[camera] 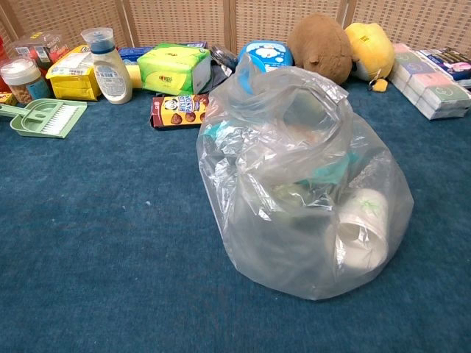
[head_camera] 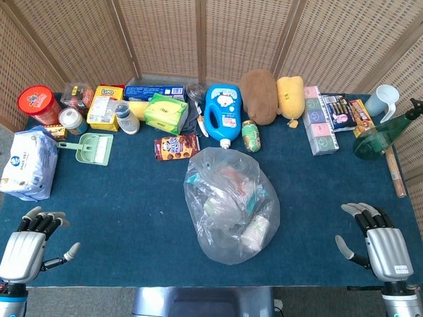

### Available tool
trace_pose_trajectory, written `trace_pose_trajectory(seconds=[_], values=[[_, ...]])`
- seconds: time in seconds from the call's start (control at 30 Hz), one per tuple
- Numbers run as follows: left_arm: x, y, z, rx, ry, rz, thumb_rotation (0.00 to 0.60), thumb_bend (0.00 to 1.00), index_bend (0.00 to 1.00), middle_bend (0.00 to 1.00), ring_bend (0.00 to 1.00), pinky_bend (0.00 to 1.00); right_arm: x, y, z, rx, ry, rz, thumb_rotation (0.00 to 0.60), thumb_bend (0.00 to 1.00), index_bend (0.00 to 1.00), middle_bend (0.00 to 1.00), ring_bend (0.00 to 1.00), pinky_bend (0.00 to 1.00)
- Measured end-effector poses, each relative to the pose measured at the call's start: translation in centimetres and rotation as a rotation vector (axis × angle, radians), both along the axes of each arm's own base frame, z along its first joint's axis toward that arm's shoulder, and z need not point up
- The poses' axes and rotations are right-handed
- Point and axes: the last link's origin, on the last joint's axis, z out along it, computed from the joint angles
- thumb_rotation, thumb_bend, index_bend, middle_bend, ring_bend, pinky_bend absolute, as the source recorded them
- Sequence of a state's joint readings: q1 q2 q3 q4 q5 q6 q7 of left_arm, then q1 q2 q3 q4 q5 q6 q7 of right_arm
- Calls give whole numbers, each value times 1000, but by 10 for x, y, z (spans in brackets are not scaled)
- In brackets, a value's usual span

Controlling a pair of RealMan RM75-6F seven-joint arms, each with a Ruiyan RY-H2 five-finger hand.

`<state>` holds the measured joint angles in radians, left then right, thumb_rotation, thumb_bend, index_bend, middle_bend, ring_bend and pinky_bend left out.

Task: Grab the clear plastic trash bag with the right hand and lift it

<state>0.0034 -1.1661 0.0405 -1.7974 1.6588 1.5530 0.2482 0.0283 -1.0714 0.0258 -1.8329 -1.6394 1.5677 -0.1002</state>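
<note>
The clear plastic trash bag (head_camera: 230, 205) sits in the middle of the blue table, full of crumpled waste and a white cup; in the chest view the bag (camera: 302, 184) fills the centre with its loose mouth at the top. My right hand (head_camera: 373, 238) hovers above the table's front right corner, fingers spread, holding nothing, well to the right of the bag. My left hand (head_camera: 33, 239) hovers above the front left corner, also open and empty. Neither hand shows in the chest view.
Along the back edge stand a blue detergent bottle (head_camera: 221, 113), brown plush (head_camera: 260, 96), yellow plush (head_camera: 290, 96), tissue pack (head_camera: 165, 112), cookie box (head_camera: 176, 146) and a green dustpan (head_camera: 92, 146). A white package (head_camera: 28, 164) lies left; a green spray bottle (head_camera: 380, 135) right.
</note>
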Motion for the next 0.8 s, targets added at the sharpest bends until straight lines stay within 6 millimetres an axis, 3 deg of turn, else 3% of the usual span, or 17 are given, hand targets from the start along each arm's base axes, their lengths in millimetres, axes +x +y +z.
trace_pose_trajectory(seconds=[0.47, 0.8], values=[[1, 0, 3, 8, -3, -8, 0, 211, 391, 315, 266, 131, 0, -2, 2, 15, -53, 3, 0, 391, 230, 261, 213, 185], [1, -1, 6, 14, 11, -9, 0, 211, 391, 315, 266, 132, 7, -20, -7, 80, -110, 28, 0, 305, 230, 260, 212, 185]])
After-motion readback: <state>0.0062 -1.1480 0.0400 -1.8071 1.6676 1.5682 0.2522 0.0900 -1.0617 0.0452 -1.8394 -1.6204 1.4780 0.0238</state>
